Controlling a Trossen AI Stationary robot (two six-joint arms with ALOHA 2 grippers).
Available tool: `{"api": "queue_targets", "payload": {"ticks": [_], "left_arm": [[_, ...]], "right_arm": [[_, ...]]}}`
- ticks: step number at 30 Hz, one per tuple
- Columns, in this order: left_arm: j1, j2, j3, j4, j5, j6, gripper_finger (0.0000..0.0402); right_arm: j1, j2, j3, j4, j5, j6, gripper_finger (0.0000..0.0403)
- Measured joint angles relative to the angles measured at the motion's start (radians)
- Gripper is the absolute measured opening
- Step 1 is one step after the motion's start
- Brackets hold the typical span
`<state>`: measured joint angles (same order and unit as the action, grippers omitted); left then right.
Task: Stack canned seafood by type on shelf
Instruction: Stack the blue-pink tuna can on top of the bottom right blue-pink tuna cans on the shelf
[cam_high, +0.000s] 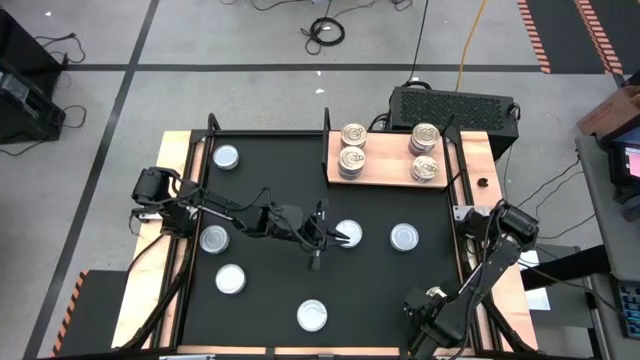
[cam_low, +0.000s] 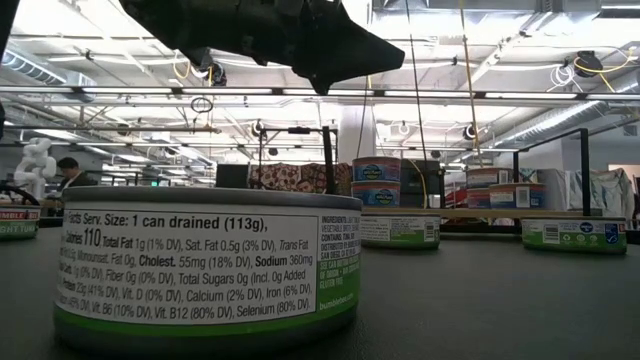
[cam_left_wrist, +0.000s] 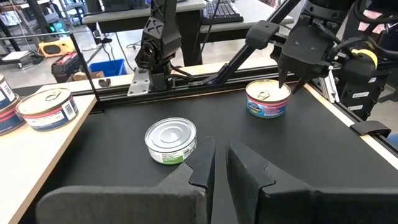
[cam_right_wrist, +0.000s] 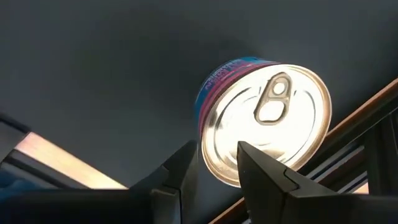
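Mid-table, holding left gripper (cam_left_wrist: 219, 152) nearly closed and empty beside plain-lid tin (cam_left_wrist: 171, 140) (right gripper (cam_right_wrist: 217, 155) likewise, over pull-tab tin (cam_right_wrist: 273, 118)), needing wide opening and centring before dropping.

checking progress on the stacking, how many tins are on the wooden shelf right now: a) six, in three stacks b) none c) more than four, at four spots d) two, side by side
c: the high view shows the shelf holding more than four pull-tab tins, at two spots toward its left end and two spots toward its right end, some stacked two high, while the other tins lie on the black mat.
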<state>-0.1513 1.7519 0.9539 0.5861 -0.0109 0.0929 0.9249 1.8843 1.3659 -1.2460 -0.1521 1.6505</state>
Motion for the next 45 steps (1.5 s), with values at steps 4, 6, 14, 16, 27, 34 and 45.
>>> {"api": "queue_targets", "payload": {"ticks": [4, 6, 14, 16, 27, 34, 45], "left_arm": [[0.0, 0.0, 0.0, 0.0, 0.0, 0.0, 0.0042], [0.0, 0.0, 0.0, -0.001, 0.0, 0.0, 0.0042], [0.0, 0.0, 0.0, -0.002, 0.0, 0.001, 0.0042], [0.0, 0.0, 0.0, -0.003, 0.0, 0.001, 0.0042], [0.0, 0.0, 0.0, -0.005, 0.0, 0.002, 0.0042], [0.0, 0.0, 0.0, -0.005, 0.0, 0.002, 0.0042], [0.0, 0.0, 0.0, -0.005, 0.0, 0.002, 0.0042]], "right_arm": [[0.0, 0.03, 0.0, 0.01, -0.001, -0.032, 0.0105], [0.0, 0.048, 0.0, 0.01, 0.0, -0.049, 0.0105], [-0.001, 0.09, 0.005, 0.008, -0.014, -0.066, 0.0069], [-0.002, 0.09, 0.005, 0.013, -0.015, -0.065, 0.0033], [-0.002, 0.094, 0.06, -0.084, 0.028, -0.075, 0.0], [-0.009, 0.092, 0.132, -0.218, 0.106, -0.092, 0.0001], [-0.022, 0.091, 0.142, -0.276, 0.178, -0.153, 0.0001]]}}
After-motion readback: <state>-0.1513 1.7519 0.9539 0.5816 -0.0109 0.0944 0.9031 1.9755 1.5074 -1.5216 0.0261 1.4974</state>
